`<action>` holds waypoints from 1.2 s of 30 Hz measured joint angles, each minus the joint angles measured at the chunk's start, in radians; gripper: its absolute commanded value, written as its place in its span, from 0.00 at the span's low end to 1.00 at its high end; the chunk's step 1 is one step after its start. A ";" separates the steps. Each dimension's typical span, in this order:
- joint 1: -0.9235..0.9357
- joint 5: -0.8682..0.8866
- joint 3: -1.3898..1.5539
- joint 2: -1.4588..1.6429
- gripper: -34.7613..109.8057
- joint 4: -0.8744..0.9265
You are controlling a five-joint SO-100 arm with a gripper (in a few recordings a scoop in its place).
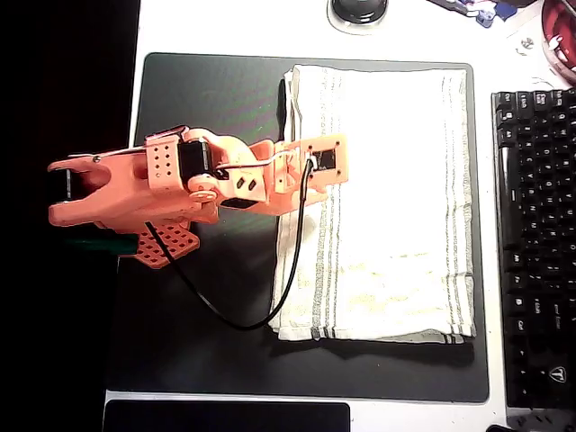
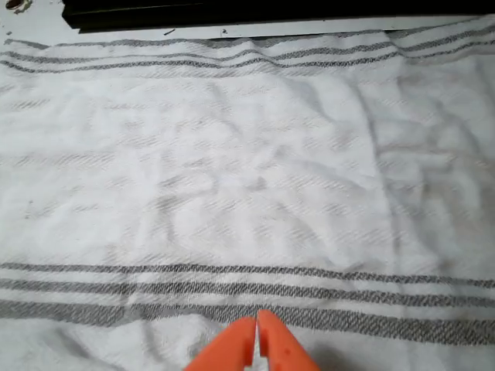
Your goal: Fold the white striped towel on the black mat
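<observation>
Overhead view: the black mat is laid flat on the white worktop, and the white striped towel is spread on the mat's right half.
Towel: it is seen as a wrinkled upright rectangle with groups of thin grey stripes near its left and right edges; a second layer is glimpsed along the bottom edge.
Arm: the orange arm is stretched from the left across the mat, its wrist end placed over the towel's left striped edge; a black cable is looped from it over the mat.
Fingers: in the wrist view the orange fingers are pressed together, tips touching, nothing held between them, just over the near stripe band.
Keyboard: a black keyboard is set right of the mat.
</observation>
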 measured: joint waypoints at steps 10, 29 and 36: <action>0.089 -0.040 0.000 0.064 0.24 0.247; 0.121 -0.031 0.000 0.067 0.30 0.442; 0.121 -0.031 0.000 0.067 0.30 0.442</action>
